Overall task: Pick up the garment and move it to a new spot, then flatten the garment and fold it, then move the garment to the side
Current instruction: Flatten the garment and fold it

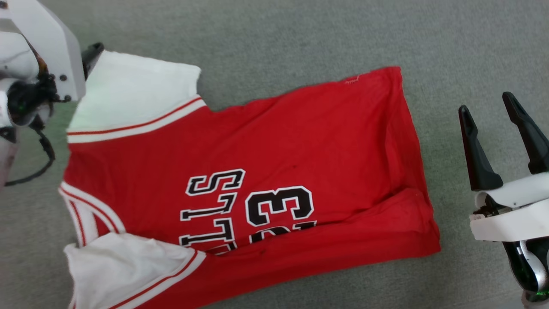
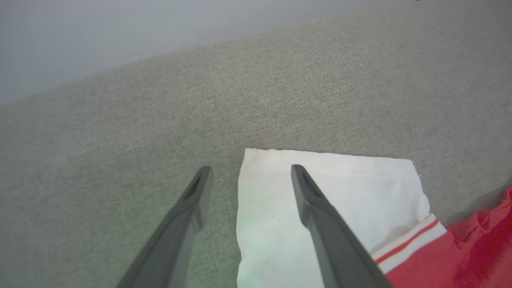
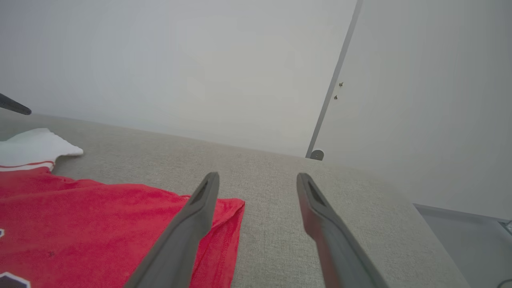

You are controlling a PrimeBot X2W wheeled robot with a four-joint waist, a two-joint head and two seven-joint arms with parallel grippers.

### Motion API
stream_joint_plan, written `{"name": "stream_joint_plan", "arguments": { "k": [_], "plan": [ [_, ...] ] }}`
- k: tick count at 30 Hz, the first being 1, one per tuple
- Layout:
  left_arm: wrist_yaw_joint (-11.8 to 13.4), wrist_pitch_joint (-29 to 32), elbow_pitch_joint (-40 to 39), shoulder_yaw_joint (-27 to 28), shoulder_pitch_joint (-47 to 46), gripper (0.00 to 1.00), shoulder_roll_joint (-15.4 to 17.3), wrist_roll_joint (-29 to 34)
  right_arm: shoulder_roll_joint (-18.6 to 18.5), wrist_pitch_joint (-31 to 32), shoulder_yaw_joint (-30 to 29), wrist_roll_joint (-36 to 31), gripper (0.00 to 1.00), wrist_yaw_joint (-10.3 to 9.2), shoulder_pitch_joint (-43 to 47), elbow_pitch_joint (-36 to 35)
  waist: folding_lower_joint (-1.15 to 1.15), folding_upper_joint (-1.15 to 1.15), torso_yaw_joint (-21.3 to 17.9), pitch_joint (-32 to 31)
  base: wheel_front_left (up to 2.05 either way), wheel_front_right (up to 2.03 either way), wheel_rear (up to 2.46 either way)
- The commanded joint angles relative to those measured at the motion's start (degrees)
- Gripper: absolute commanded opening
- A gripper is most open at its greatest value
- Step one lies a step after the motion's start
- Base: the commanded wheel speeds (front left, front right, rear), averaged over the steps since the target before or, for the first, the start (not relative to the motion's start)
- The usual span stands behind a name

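Observation:
The garment (image 1: 266, 171), a red jersey with white sleeves and black lettering, lies spread sideways on the grey fabric surface, collar to the left and hem to the right. Its near long edge is folded over, covering part of the lettering. My left gripper (image 2: 251, 170) hovers open over the far white sleeve (image 2: 340, 192), one finger above the sleeve and one beside its edge, holding nothing. One dark fingertip (image 1: 93, 48) shows at that sleeve's far corner. My right gripper (image 1: 487, 105) stands open and empty to the right of the hem, its fingers near the hem's far corner (image 3: 224, 212).
The grey fabric surface (image 1: 300, 38) extends beyond the garment on the far and right sides. Its far edge (image 2: 256, 36) meets a pale wall. A lower grey floor (image 3: 468, 236) shows past the surface's right end. A black cable (image 1: 43, 159) hangs from my left arm.

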Motion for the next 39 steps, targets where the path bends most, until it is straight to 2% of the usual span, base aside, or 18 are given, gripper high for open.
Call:
{"name": "stream_joint_plan", "arguments": {
  "k": [1,10,14,15,16,17,18,22,28,39],
  "plan": [
    [-0.58,0.69,1.11,-0.54,-0.86,1.0,0.06,0.67,0.28,-0.36,0.34,0.39,1.0,-0.04,-0.86,0.13,0.0,0.0,-1.78,2.27,0.0,0.0,0.0],
    [-1.25,6.72,9.94,-3.73,-4.98,1.0,-1.26,2.26,0.29,-0.7,0.85,1.0,1.0,-0.04,-1.71,0.94,0.0,0.0,-2.1,4.35,0.0,0.0,0.0],
    [-0.34,10.19,13.15,-4.69,-4.59,1.0,-2.95,1.27,0.06,-0.46,0.95,1.46,1.0,-0.04,-2.13,1.09,0.0,0.0,-1.98,4.56,0.0,0.0,0.0],
    [-0.09,10.8,13.8,-4.89,-4.37,0.84,-3.19,1.2,-0.01,-0.16,1.14,1.63,1.0,-0.04,-2.34,1.15,0.0,0.0,-1.96,4.6,0.0,0.0,0.0],
    [-0.38,11.58,14.36,-5.16,-4.16,0.57,-3.56,0.83,-0.03,0.32,1.45,2.05,1.0,-0.04,-2.51,1.27,0.0,0.0,-1.94,4.62,0.0,0.0,0.0],
    [-0.81,12.34,14.86,-5.41,-3.82,0.23,-4.02,0.24,-0.05,0.98,1.68,2.62,1.0,-0.04,-2.67,1.34,0.0,0.0,-1.9,4.61,0.0,0.0,0.0],
    [-0.58,13.09,15.34,-5.35,-3.64,0.0,-4.4,-0.15,-0.15,1.9,1.96,3.29,1.0,-0.04,-2.86,1.41,0.0,0.0,-1.84,4.59,0.0,0.0,0.0],
    [-0.81,12.02,16.17,-5.13,-4.24,0.0,-5.11,-0.43,-0.86,7.81,3.31,7.18,1.0,-0.04,-4.28,1.26,0.0,0.0,-1.71,4.58,0.0,0.0,0.0],
    [-1.23,10.56,17.61,-4.88,-4.78,0.0,-7.13,-1.13,-2.55,21.57,4.95,12.57,1.0,-0.04,-11.52,2.76,0.0,0.0,-1.12,4.65,0.0,0.0,0.0],
    [-2.72,8.67,19.97,-5.46,-6.97,0.0,-10.78,-1.1,-2.9,45.35,7.75,15.8,1.0,-0.04,-28.55,17.64,0.0,0.0,1.52,5.5,0.0,0.0,0.0]
  ]
}}
